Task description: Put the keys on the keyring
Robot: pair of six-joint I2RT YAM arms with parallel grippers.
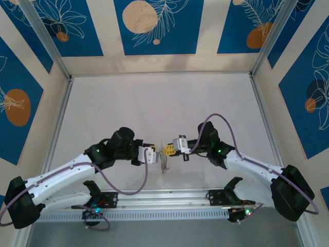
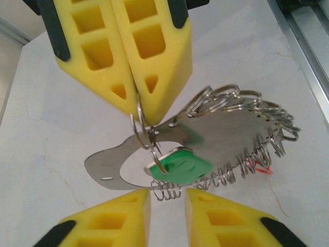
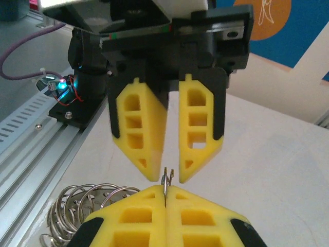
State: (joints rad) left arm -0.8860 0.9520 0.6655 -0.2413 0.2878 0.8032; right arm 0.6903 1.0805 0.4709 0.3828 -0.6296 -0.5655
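Observation:
The keyring (image 2: 241, 100), a bunch of silvery wire rings and coils round a thin metal plate (image 2: 226, 131), hangs between the two grippers above the table, with a red tag (image 2: 259, 169) on its rim. My right gripper (image 3: 165, 189) is shut on a small split ring (image 2: 141, 126) of it. From that ring hangs the green-headed key (image 2: 182, 165). My left gripper (image 2: 168, 191) faces the right one with its jaws apart and nothing between them; a wire coil (image 2: 167, 190) lies just past its tips. In the top view the left gripper (image 1: 156, 156) and right gripper (image 1: 172, 149) meet near the front middle.
An aluminium rail (image 1: 164, 196) runs along the near edge just below the grippers. The pale table (image 1: 154, 108) stretches back to blue-and-cream walls, with metal posts (image 1: 61, 62) at the corners.

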